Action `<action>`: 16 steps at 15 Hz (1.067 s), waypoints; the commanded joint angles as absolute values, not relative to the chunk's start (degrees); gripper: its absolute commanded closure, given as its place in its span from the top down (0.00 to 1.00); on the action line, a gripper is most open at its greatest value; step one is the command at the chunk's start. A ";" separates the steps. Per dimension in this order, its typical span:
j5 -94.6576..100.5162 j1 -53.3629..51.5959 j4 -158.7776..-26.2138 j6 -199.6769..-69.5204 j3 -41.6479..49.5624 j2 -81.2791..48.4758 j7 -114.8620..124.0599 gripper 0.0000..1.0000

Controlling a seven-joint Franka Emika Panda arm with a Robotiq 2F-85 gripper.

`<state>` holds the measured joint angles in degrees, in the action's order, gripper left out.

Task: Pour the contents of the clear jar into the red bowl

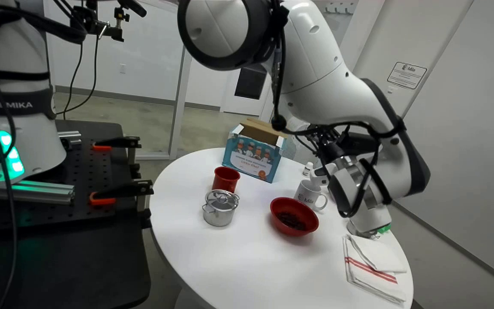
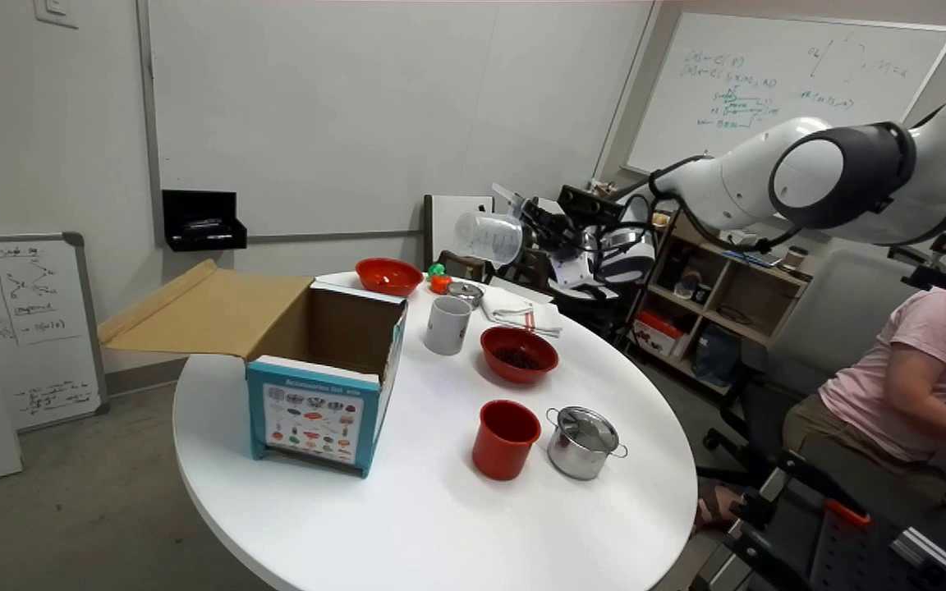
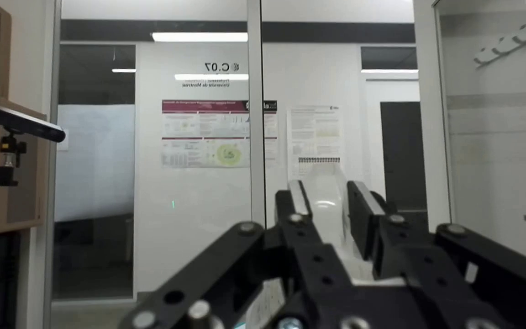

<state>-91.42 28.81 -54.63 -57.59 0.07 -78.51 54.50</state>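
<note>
Holding up the clear jar [image 2: 485, 236], tipped over sideways, with the robot's gripper [image 3: 329, 196].
Its 2 fingers [image 3: 299, 198] pinch the jar from both sides, up in the air, higher than the white table [image 2: 407, 525]. The red bowl [image 2: 512, 374] sits on the table with little dark bits [image 2: 516, 358] in it. A white mug [image 2: 445, 330] is just beside the bowl. A red cup [image 2: 498, 451] stands near a shiny pot [image 2: 578, 460]. In an exterior view, 1 more red dish [image 2: 378, 284] sits farther back. A folded towel [image 1: 371, 264] with red stripes lies there too.
</note>
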 commanded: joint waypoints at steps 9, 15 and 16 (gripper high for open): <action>-76.22 17.97 -60.06 -69.37 12.24 -58.71 53.39 0.07; -67.21 12.68 -63.92 -78.25 19.54 -52.90 53.45 0.07; -65.61 11.76 -64.82 -79.75 20.89 -51.92 53.53 0.07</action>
